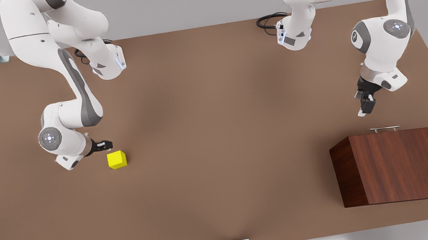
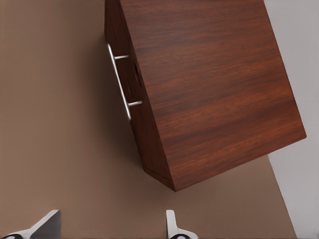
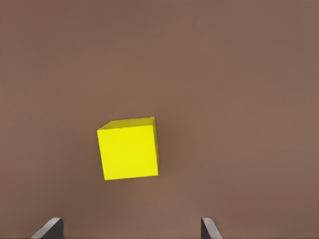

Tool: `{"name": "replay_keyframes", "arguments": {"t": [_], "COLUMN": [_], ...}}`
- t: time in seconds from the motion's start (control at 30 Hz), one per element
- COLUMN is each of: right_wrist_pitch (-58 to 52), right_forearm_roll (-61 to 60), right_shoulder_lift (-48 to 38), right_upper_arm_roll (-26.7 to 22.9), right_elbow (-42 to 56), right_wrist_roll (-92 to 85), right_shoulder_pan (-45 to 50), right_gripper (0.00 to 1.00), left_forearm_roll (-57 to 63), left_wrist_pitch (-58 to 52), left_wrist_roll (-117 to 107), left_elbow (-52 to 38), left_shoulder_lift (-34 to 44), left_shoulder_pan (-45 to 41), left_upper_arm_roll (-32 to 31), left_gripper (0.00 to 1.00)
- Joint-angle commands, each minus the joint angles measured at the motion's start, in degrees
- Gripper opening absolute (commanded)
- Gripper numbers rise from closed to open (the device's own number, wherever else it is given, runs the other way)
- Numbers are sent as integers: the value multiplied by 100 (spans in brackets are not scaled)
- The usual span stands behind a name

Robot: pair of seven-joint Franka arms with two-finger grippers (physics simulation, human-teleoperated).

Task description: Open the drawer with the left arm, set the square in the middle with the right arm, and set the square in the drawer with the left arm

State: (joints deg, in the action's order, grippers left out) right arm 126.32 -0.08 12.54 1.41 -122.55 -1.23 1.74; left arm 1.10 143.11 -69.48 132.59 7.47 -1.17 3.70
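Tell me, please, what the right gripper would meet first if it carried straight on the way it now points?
Most likely the square: it lies just ahead of the open right gripper, between the lines of its fingers. In the front view the right gripper sits close beside the square, though depth is hard to judge; the table lies beneath.

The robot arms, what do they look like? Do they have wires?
Both arms are glossy white with grey bands and round grey caps with little lights at the joints. The left pincer and right pincer are black with two fingers, whose tips look pale grey up close. Black cables coil at each base.
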Motion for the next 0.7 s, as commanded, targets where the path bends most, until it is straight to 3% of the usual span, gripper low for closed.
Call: {"name": "replay_keyframes", "arguments": {"t": [0.0, 0.23, 0.67], "right_wrist_pitch": [68, 1281, 1905], "right_forearm_roll": [-1, -36, -62], "right_shoulder_lift": [64, 917, 1462], "right_upper_arm_roll": [0, 9, 0], "right_elbow": [-24, 82, -6], "right_wrist_roll": [0, 0, -9], "right_shoulder_pan": [11, 99, 213], "right_gripper": [100, 100, 100], "left_forearm_roll": [-14, -49, -31], "left_wrist_pitch": [33, 780, 1527], "left_wrist_roll": [-4, -233, -224], "left_elbow": [21, 144, 74], "left_shoulder_lift": [-18, -563, -1284], "left_shoulder_pan": [29, 99, 442], "left_upper_arm_roll": [52, 184, 536], "left_gripper": [100, 100, 100]}}
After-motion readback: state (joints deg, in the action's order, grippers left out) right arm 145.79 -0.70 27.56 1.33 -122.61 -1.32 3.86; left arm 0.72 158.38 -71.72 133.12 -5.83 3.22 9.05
